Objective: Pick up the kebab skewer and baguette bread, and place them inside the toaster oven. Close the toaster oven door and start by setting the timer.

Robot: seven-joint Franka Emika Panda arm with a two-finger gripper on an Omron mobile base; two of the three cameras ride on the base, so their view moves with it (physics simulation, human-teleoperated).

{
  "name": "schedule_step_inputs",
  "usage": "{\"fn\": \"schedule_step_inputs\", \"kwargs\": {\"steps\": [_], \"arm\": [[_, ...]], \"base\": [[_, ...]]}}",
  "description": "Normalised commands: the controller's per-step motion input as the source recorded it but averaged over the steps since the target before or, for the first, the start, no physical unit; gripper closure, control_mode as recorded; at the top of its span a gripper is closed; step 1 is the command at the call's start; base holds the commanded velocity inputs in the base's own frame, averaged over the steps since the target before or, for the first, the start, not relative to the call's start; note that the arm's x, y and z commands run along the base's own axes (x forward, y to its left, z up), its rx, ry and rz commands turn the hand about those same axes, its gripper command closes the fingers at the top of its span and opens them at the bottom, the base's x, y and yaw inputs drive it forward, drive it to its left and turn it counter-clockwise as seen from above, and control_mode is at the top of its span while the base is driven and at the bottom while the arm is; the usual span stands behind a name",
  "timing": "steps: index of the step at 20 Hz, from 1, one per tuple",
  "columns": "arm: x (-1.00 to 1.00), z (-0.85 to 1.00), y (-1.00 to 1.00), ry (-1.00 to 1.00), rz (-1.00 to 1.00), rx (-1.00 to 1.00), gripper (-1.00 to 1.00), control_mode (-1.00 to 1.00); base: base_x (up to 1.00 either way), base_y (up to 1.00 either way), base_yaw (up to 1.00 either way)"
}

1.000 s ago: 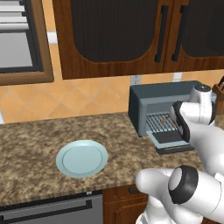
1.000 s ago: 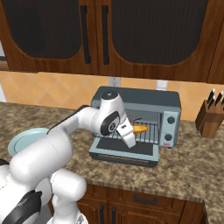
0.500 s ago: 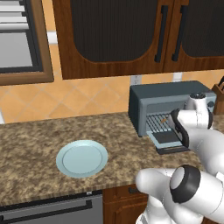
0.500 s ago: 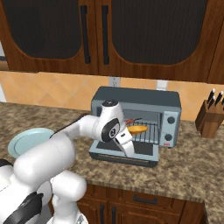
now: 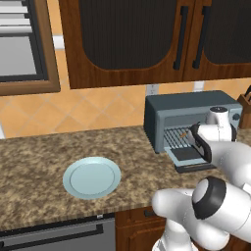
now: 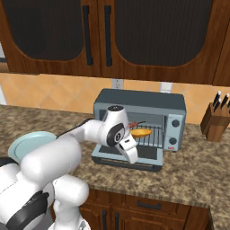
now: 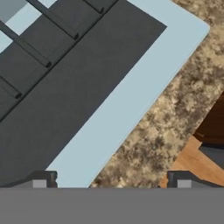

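The grey-blue toaster oven [image 6: 139,103] stands on the counter with its door [image 6: 148,155] folded down flat. On the wire rack inside lies the golden baguette bread [image 6: 141,133], and the kebab skewer [image 6: 134,125] shows just behind it as a thin reddish stick. My gripper [image 6: 133,159] hangs low over the lowered door, apart from the bread. In the hand view the gripper [image 7: 111,181] is open with nothing between its tips, above the door's dark glass [image 7: 65,92] and pale blue frame [image 7: 131,96]. The oven [image 5: 191,115] also shows from the left, with the knobs on its right side.
A pale blue plate [image 5: 91,177] lies on the granite counter [image 5: 39,162] left of the oven. A wooden knife block [image 6: 215,121] stands to the oven's right. Dark wooden cabinets [image 6: 134,36] hang above.
My hand has drawn back out of the oven mouth and dropped lower, down to the open door. Bread and skewer stay on the rack.
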Motion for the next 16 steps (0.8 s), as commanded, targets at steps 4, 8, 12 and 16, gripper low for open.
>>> {"fn": "schedule_step_inputs", "kwargs": {"steps": [4, 8, 12, 16], "arm": [[0.04, -0.11, 0.0, 0.0, 0.0, 0.0, -1.0, -1.0], [0.15, -0.09, 0.0, 0.0, 0.0, 0.0, -1.0, -1.0], [0.31, -0.07, 0.0, 0.0, 0.0, 0.0, -1.0, -1.0], [0.28, -0.09, 0.0, 0.0, 0.0, 0.0, -1.0, -1.0]], "base": [[0.0, 0.0, 0.0], [0.0, 0.0, 0.0], [0.0, 0.0, 0.0], [0.0, 0.0, 0.0]]}}
